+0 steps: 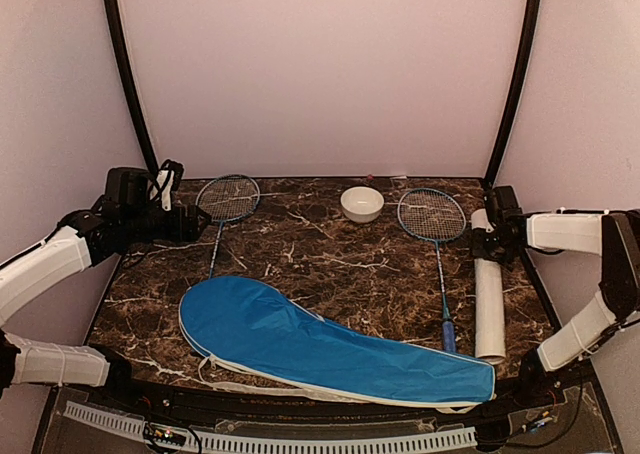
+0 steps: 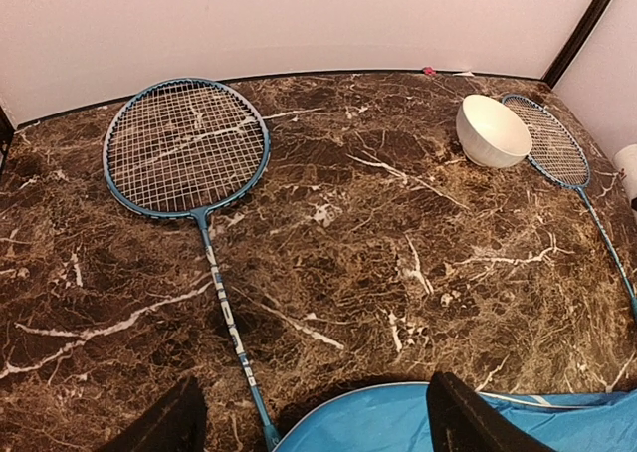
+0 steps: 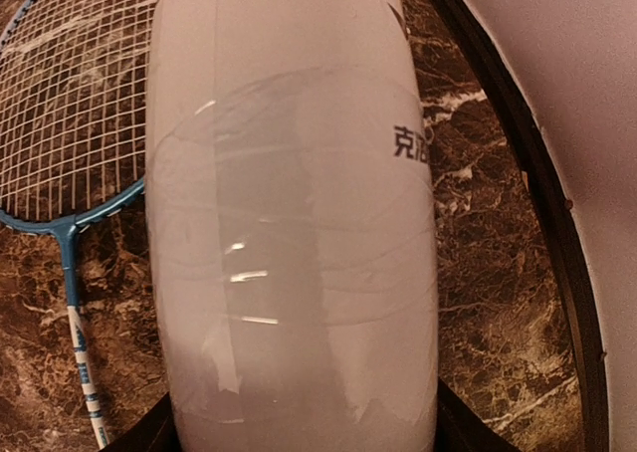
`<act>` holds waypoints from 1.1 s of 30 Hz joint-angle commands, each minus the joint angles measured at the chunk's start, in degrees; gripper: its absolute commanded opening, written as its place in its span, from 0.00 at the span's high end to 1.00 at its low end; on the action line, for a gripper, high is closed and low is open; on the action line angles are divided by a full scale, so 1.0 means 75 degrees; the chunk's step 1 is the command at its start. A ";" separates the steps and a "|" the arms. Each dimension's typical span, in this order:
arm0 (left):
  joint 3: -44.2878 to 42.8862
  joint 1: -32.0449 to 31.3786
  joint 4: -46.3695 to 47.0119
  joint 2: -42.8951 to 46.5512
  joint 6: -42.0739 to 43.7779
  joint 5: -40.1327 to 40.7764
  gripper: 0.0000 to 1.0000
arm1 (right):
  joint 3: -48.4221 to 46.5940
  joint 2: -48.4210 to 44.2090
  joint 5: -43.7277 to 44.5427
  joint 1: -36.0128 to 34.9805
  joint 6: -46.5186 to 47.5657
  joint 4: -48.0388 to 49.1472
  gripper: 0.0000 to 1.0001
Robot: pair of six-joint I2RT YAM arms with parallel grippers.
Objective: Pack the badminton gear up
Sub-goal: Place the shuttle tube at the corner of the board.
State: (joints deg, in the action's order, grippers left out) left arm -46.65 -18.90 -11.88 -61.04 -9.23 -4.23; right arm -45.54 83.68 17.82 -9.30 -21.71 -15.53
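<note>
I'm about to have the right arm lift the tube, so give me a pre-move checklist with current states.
1. Right end effector straddles the white tube: ok.
2. Firm clamp on the tube: cannot tell.
3. Left end effector open and empty: ok.
4. Right racket not lying on the tube: ok.
5. Racket cover unzipped for loading: cannot tell.

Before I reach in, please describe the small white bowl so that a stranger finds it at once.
On the dark marble table, look along the far edge. There the small round white bowl stands between the left blue-framed racket and the right blue-framed racket. Only it is deep and open-topped; the long white tube lies flat.
</note>
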 commanded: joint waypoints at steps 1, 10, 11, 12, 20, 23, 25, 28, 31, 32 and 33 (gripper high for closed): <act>0.0022 0.0027 0.0050 0.0098 0.0100 0.0157 0.22 | 0.0175 0.0337 -0.0242 0.0344 -0.0523 0.1020 0.36; -0.0053 0.0024 -0.0088 -0.0012 0.0113 0.0092 0.22 | 0.0138 0.0565 -0.0025 0.0453 -0.0594 0.0878 0.12; -0.0032 0.0023 -0.0078 0.0009 0.0116 0.0089 0.22 | 0.0152 0.0508 -0.0011 0.0455 -0.0596 0.0864 0.08; -0.0028 0.0029 -0.0065 0.0041 0.0124 0.0109 0.22 | 0.0139 0.0438 -0.0017 0.0464 -0.0604 0.0833 0.06; 0.0046 0.0026 0.0013 0.0146 0.0130 0.0158 0.22 | -0.0162 -0.0890 0.0002 0.0466 -0.0447 0.0101 0.02; 0.0063 0.0029 0.0039 0.0126 0.0133 0.0196 0.22 | -0.0317 -0.1658 -0.0606 0.0431 -0.0091 -0.0080 0.04; 0.0052 0.0031 0.0061 0.0095 0.0110 0.0131 0.22 | -0.0368 -0.2096 -0.1209 0.0325 0.0076 -0.0124 0.05; 0.0058 0.0024 0.0105 0.0042 0.0036 -0.0001 0.21 | -0.0444 -0.2505 -0.1904 -0.0238 0.0275 -0.0113 0.06; 0.0087 0.0025 0.0107 -0.0043 -0.0295 -0.0097 0.20 | -0.0467 -0.2539 -0.2009 -0.1446 0.0460 -0.0079 0.07; 0.0098 0.0029 0.0104 -0.0089 -0.0459 -0.0213 0.20 | -0.0483 -0.2474 -0.2005 -0.1860 0.0505 -0.0064 0.08; 0.0101 0.0027 0.0084 -0.0111 -0.0678 -0.0289 0.20 | -0.0504 -0.2392 -0.1945 -0.2253 0.0507 -0.0042 0.08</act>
State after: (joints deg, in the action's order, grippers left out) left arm -46.65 -18.90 -12.03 -61.45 -10.20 -4.12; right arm -48.27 64.36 6.74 -16.71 -20.34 -15.86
